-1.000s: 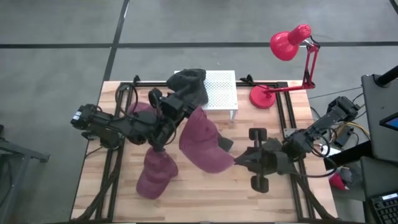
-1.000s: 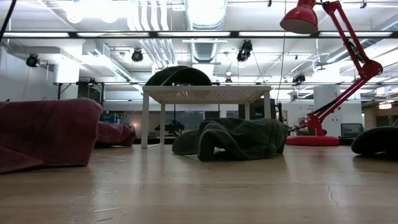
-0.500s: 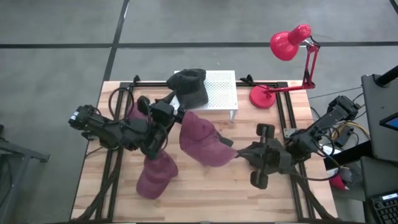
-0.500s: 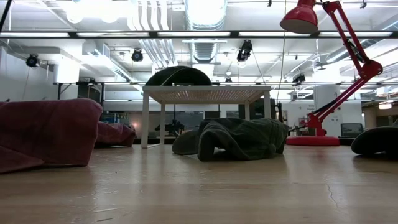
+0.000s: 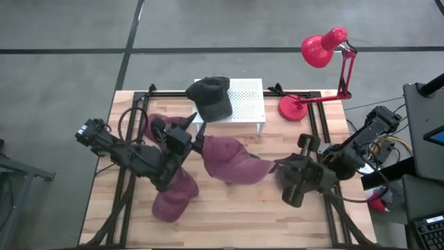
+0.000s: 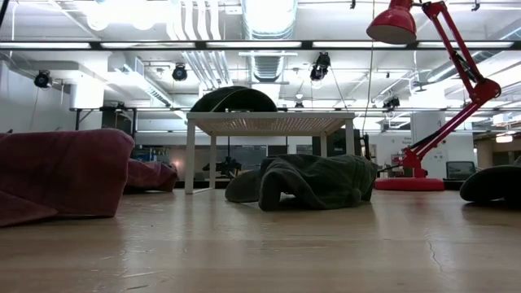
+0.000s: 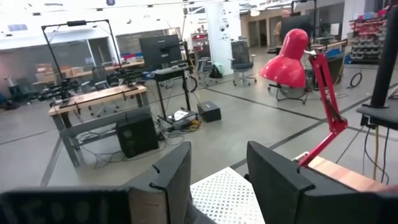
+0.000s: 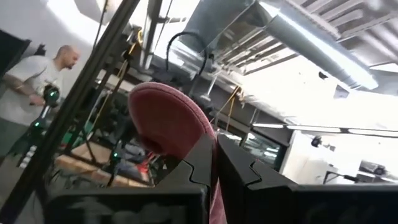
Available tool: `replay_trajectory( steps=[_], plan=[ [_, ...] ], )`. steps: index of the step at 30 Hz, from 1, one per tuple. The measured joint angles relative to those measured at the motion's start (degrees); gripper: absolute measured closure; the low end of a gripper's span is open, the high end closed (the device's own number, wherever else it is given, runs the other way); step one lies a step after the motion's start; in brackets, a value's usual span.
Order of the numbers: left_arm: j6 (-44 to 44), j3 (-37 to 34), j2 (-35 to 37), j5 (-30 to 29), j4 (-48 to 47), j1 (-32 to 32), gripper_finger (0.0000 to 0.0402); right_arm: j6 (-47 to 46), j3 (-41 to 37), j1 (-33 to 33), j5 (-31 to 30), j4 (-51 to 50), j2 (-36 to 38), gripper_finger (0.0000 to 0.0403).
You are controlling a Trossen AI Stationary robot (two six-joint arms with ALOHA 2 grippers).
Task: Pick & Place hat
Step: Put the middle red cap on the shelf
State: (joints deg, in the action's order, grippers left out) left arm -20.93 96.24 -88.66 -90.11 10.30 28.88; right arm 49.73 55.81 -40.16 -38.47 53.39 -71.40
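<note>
1. A wooden desk (image 5: 229,208) is seen centre frame.
2. A maroon hat (image 5: 229,161) is clenched by the right pincer (image 5: 277,169) at centre.
3. The left pincer (image 7: 217,177) is held released; placement probably follows.

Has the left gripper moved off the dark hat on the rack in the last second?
Yes. The left gripper has pulled back from the white rack, leaving the dark hat on it.

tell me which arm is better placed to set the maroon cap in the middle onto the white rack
Right. The right gripper is shut on the maroon cap, beside the white rack. The left gripper is open and holds nothing.
</note>
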Motion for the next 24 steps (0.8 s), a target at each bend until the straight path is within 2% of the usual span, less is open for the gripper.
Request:
replay_trajectory(
  steps=[11, 24],
  plan=[
    [2.4, -6.2, 0.4, 0.2, -0.2, 0.7, 0.0239, 0.3, 0.0, 0.0, 1.1, 1.7, 0.1, 0.0395],
    [4.3, -8.4, 6.6, 0.1, 0.1, 1.2, 0.0238, 0.2, 0.0, 0.0, 0.9, 2.3, 0.1, 0.0395]
  ],
)
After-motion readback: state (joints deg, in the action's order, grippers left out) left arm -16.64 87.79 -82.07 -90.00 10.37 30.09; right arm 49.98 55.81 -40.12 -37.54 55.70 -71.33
